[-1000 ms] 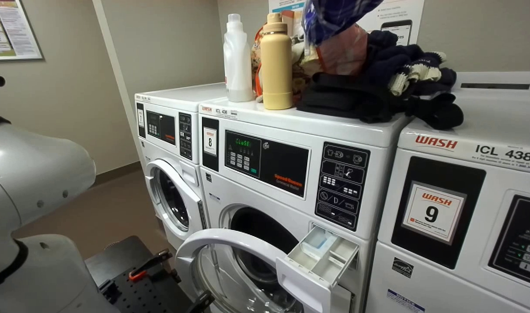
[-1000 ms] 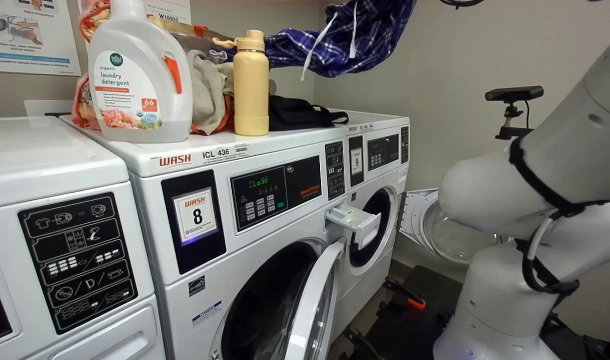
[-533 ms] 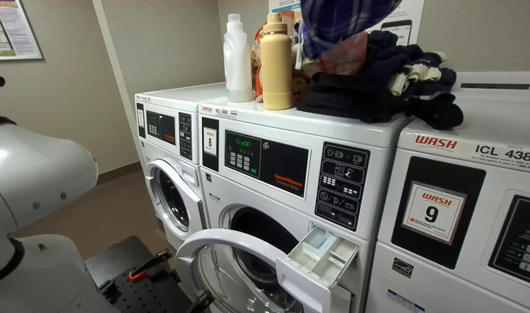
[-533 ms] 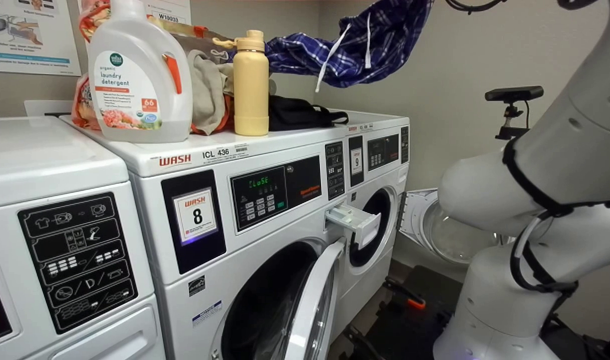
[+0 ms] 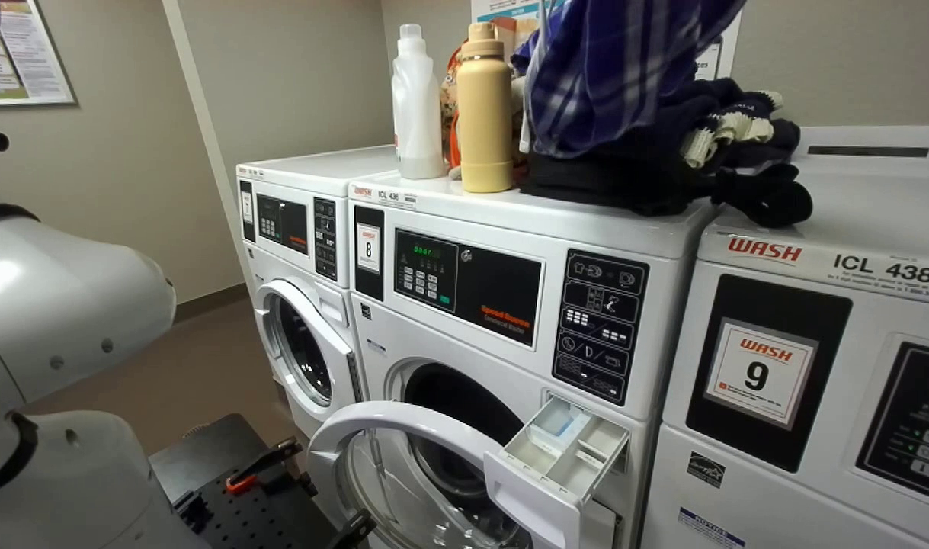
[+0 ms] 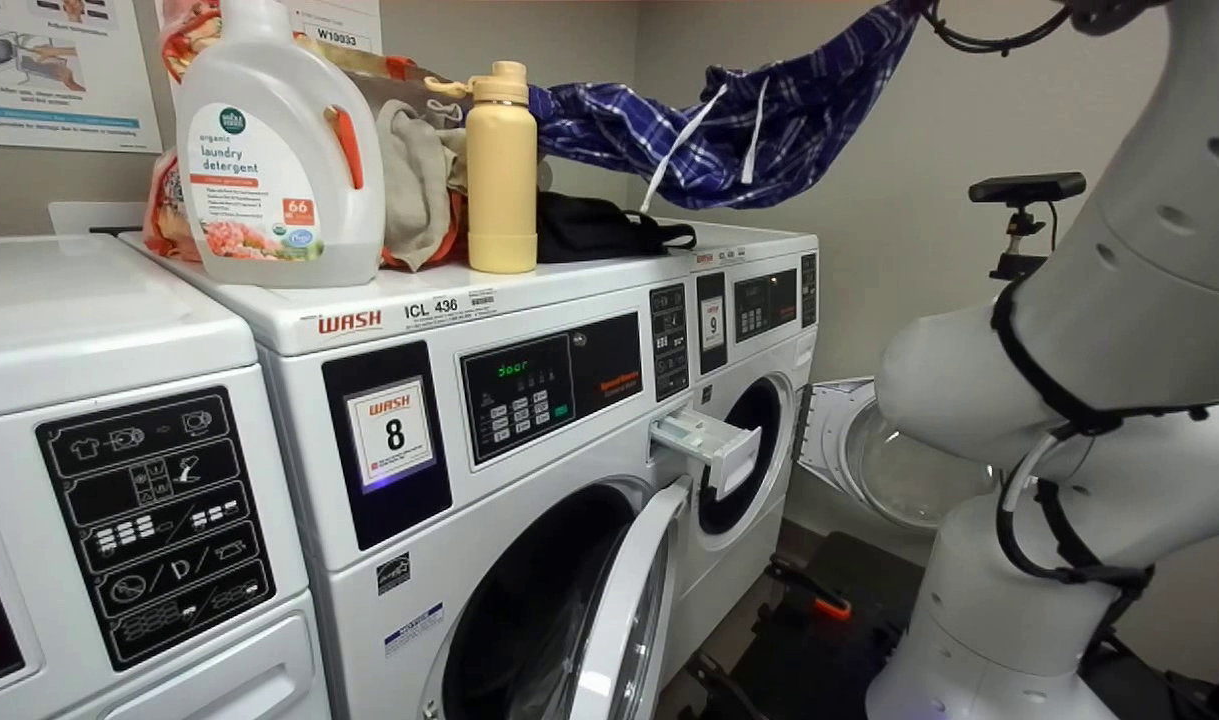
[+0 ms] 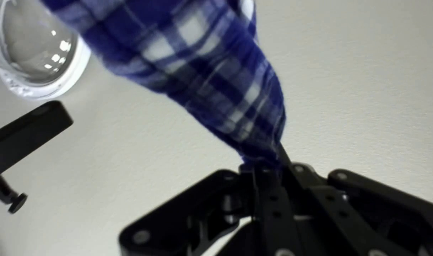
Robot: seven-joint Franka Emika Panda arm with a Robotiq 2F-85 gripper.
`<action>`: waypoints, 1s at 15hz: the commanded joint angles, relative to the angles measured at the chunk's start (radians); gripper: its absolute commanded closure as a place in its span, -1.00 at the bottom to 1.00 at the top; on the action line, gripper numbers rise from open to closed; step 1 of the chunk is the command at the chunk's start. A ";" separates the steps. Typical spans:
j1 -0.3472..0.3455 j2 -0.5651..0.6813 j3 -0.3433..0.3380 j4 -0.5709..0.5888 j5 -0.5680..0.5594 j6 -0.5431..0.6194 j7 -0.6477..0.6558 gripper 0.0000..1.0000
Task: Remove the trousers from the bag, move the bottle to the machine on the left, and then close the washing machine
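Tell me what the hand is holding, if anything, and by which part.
Blue plaid trousers, pinched in the hand by a narrow, bunched end; which end of them that is, I cannot tell.

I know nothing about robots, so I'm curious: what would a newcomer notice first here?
Probably the plaid trousers, sagging in mid-air from the hand that pinches one end. Next, the yellow bottle, upright on washer 8 beside the detergent. Below, that washer's door stands open and its drawer is pulled out.

Grey-beige walls (image 5: 304, 69), brown floor (image 5: 209, 362), framed notice (image 5: 37, 61) (partly cut off).
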State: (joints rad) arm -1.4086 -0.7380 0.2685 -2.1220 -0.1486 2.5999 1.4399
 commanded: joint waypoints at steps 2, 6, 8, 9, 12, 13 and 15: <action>-0.043 -0.025 -0.006 -0.026 -0.133 -0.177 0.019 0.98; -0.001 -0.012 -0.017 -0.029 -0.194 -0.277 0.026 0.42; 0.083 -0.003 -0.043 -0.033 -0.156 -0.251 -0.011 0.26; 0.139 0.000 -0.059 -0.035 -0.131 -0.221 -0.033 0.13; 0.281 0.004 -0.072 -0.014 -0.102 -0.190 -0.033 -0.35; 0.333 0.003 -0.072 -0.002 -0.098 -0.187 -0.032 -0.49; 0.436 0.016 -0.073 0.034 -0.088 -0.190 -0.039 -0.80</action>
State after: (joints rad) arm -1.0908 -0.7377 0.2095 -2.1340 -0.2665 2.3976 1.4317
